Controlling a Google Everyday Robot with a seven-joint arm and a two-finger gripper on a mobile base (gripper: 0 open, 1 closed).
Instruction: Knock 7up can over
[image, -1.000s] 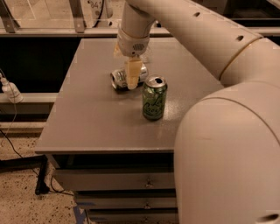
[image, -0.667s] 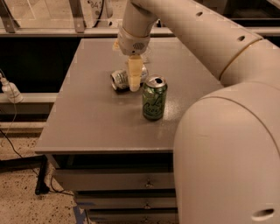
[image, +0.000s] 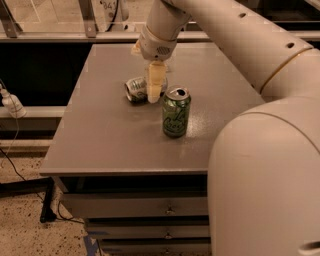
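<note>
In the camera view, the 7up can (image: 135, 90) is seen lying on its side on the surface (image: 100, 140), just beside the lowered end effector (image: 153, 95). Whether the end effector is open or closed cannot be told. The knock is judged done, and a lift clear of the upright green can (image: 176, 115) is called for next.

The grey table (image: 100, 145) carries the 7up can (image: 134, 90), lying on its side toward the back, and an upright green can (image: 176, 113) nearer the front, with the gripper (image: 154, 97) hanging between them, just beside the 7up can.
</note>
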